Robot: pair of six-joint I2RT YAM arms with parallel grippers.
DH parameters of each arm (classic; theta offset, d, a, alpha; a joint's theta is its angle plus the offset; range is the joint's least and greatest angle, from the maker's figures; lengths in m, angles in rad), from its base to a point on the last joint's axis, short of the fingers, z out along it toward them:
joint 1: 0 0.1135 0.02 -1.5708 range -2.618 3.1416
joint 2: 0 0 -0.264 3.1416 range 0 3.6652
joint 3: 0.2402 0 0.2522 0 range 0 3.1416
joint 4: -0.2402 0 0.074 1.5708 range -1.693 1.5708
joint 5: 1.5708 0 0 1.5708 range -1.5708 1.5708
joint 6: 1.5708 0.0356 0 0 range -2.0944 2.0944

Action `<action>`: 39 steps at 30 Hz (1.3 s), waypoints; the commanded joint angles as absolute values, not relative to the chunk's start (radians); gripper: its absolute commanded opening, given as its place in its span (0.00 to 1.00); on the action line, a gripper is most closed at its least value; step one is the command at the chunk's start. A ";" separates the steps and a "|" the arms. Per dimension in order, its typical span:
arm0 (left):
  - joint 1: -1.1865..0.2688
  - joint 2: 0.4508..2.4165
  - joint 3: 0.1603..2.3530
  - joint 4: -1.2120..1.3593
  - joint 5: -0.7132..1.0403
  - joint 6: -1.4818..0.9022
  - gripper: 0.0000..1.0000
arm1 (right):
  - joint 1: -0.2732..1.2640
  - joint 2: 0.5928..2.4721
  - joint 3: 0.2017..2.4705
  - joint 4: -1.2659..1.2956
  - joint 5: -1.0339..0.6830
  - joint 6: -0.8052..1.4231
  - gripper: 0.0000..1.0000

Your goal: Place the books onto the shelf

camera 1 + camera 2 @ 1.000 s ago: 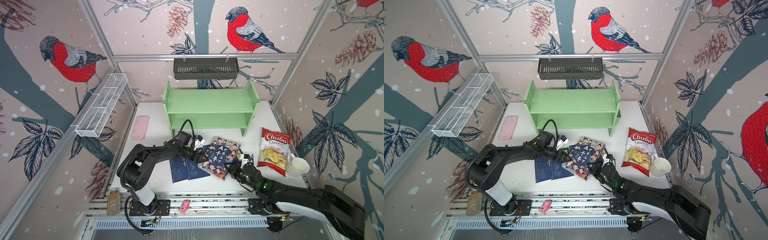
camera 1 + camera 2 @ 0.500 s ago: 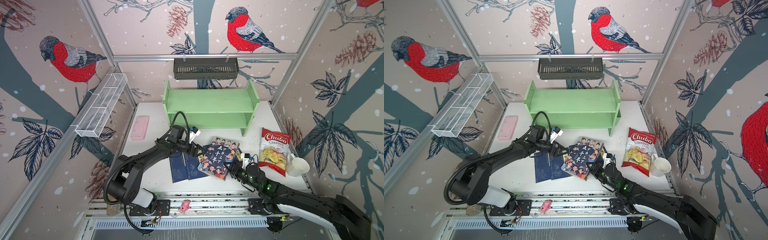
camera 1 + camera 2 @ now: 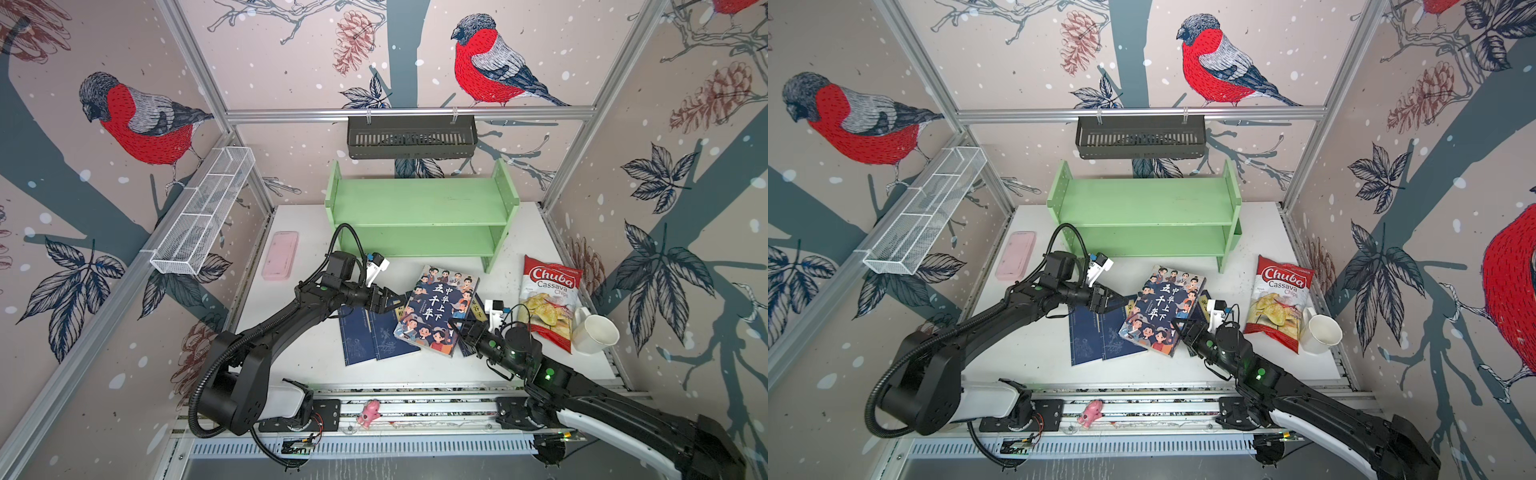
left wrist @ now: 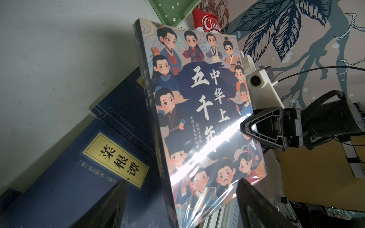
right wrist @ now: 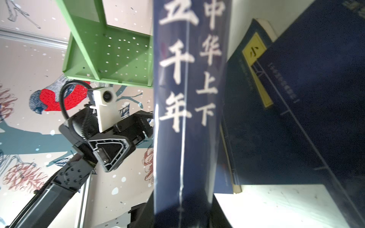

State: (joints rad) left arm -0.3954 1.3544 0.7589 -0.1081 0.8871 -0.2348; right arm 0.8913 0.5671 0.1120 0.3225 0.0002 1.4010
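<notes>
Left gripper (image 3: 388, 300) has spread wide beside one cartoon book (image 3: 436, 311), long axis pointing toward the shelf (image 3: 419, 208), right gripper (image 3: 461, 332) pinching its edge, over four navy books (image 3: 374, 338).

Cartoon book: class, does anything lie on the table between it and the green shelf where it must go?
Nothing visible does. The table between the cartoon book and the shelf is bare. The chips bag lies off to the right and the pink case off to the left.
</notes>
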 commanded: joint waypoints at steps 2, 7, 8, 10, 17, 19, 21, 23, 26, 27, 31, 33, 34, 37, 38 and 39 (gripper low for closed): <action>-0.369 1.362 0.738 -0.041 1.007 -0.303 0.87 | 0.889 0.551 0.144 0.442 -0.044 1.361 0.05; -0.343 1.361 0.725 -0.005 1.073 -0.347 0.87 | 0.889 0.549 0.155 0.461 -0.092 1.357 0.05; -0.342 1.353 0.718 -0.001 1.075 -0.349 0.88 | 0.888 0.549 0.156 0.465 -0.096 1.357 0.05; -0.342 1.338 0.700 0.025 1.089 -0.370 0.88 | 0.889 0.550 0.157 0.486 -0.104 1.356 0.05; -0.340 1.326 0.659 0.095 1.126 -0.442 0.88 | 0.889 0.552 0.181 0.523 -0.130 1.348 0.05; -0.340 1.333 0.651 0.128 1.143 -0.472 0.88 | 0.889 0.556 0.187 0.535 -0.142 1.343 0.05; -0.340 1.349 0.650 0.149 1.164 -0.498 0.88 | 0.889 0.565 0.189 0.555 -0.154 1.343 0.05; -0.339 1.366 0.652 0.174 1.194 -0.528 0.87 | 0.889 0.575 0.192 0.572 -0.168 1.343 0.04; -0.340 1.376 0.631 0.309 1.261 -0.645 0.86 | 0.891 0.594 0.196 0.594 -0.191 1.340 0.04; -0.340 1.374 0.615 0.374 1.276 -0.695 0.85 | 0.890 0.602 0.198 0.604 -0.199 1.338 0.04; -0.340 1.361 0.570 0.530 1.304 -0.799 0.82 | 0.895 0.637 0.201 0.661 -0.235 1.329 0.04; -0.341 1.355 0.563 0.546 1.306 -0.810 0.80 | 0.897 0.652 0.201 0.700 -0.250 1.325 0.04; -0.340 1.355 0.563 0.547 1.307 -0.811 0.79 | 0.898 0.659 0.201 0.715 -0.257 1.325 0.04; -0.340 1.357 0.561 0.559 1.307 -0.822 0.72 | 0.898 0.677 0.204 0.746 -0.273 1.321 0.04; -0.340 1.358 0.559 0.582 1.310 -0.841 0.69 | 0.899 0.681 0.208 0.745 -0.274 1.317 0.04; -0.340 1.357 0.556 0.617 1.312 -0.870 0.66 | 0.900 0.685 0.210 0.745 -0.277 1.316 0.04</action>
